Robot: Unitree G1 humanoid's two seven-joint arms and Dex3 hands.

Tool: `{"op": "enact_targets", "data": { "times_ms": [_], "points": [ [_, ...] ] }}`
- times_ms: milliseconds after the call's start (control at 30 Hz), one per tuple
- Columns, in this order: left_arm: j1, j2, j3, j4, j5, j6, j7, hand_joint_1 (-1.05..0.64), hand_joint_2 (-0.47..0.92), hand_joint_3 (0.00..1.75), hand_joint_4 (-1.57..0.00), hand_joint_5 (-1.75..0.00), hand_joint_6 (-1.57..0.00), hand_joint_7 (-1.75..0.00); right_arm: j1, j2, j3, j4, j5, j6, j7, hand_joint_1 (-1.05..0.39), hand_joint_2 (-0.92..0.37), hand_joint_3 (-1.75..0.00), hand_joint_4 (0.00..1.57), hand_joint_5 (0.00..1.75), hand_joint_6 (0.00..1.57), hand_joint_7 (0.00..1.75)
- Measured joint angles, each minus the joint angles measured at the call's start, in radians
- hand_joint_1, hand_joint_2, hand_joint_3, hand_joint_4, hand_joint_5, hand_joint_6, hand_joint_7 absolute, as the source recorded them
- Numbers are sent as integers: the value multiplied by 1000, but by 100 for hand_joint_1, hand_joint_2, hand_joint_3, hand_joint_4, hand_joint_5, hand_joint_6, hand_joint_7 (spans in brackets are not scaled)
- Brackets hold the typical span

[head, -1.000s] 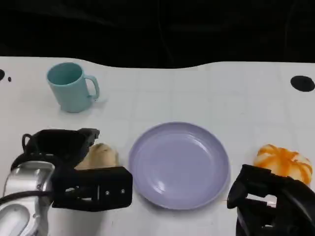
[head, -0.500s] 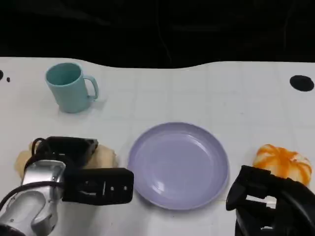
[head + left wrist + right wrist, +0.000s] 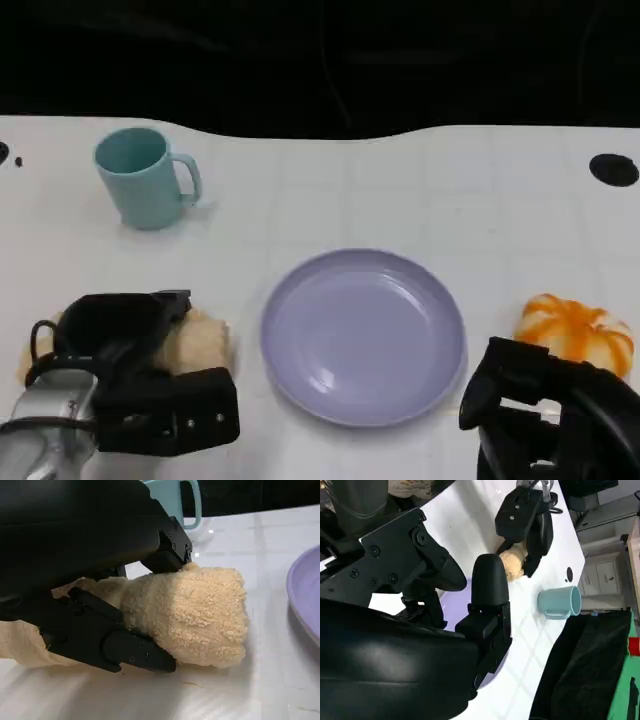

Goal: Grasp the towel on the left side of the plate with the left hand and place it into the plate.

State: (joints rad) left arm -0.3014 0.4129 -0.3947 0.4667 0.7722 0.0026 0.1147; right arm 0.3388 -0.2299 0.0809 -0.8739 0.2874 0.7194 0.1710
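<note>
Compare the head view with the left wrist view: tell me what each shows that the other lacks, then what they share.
Head view alone: the whole purple plate, bare, the orange-and-white object to its right, and the right hand low at that side.

Left wrist view alone: the black fingers closed around the beige towel, one along its near side, one along its far side, with the towel on the table.

Both: the left hand, the towel, the teal mug and the plate.

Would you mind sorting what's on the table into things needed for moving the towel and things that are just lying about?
Needed for the job:
- beige towel, left of the plate
- lilac plate
- left hand, closed around the towel

Lying about:
- teal mug
- orange-and-white object by the right hand
</note>
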Motion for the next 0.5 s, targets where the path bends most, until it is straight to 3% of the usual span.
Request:
{"op": "enact_targets", "data": {
  "times_ms": [67, 167, 200, 233, 267, 333, 500],
  "points": [
    [15, 0, 11, -30, -2, -3, 16, -28, 91, 22, -80, -175, -54, -170, 0, 0, -1, 0, 0, 0, 0, -13, -50, -129, 72, 175, 64, 158],
    [38, -2, 34, -93, -5, -12, 55, -24, 89, 21, -84, -175, -56, -174, -1, 0, -1, 0, 0, 1, 0, -12, -51, -129, 73, 175, 64, 158],
    [41, -4, 43, -113, -7, -14, 67, -24, 86, 31, -86, -175, -57, -174, -1, 0, -1, 0, 0, 1, 0, -12, -51, -129, 73, 175, 64, 158],
    [44, -7, 53, -137, -13, -14, 76, -24, 72, 62, -89, -175, -59, -175, -1, 0, -1, 0, 0, 1, 0, -12, -51, -128, 73, 175, 64, 158],
    [45, -11, 62, -163, -21, -16, 82, -24, 65, 78, -90, -175, -61, -175, -1, 0, 0, 0, 0, 1, 0, -12, -51, -128, 73, 175, 64, 158],
    [47, -19, 76, -223, -32, -21, 83, -24, 51, 100, -92, -175, -62, -175, -1, 0, 1, 0, 0, 1, 0, -11, -51, -128, 73, 175, 64, 158],
    [46, -43, 83, -361, -39, -34, 64, -23, 46, 111, -92, -175, -64, -175, -1, 0, 4, 0, -1, 1, 0, -12, -51, -128, 73, 175, 64, 158]
  ]
}}
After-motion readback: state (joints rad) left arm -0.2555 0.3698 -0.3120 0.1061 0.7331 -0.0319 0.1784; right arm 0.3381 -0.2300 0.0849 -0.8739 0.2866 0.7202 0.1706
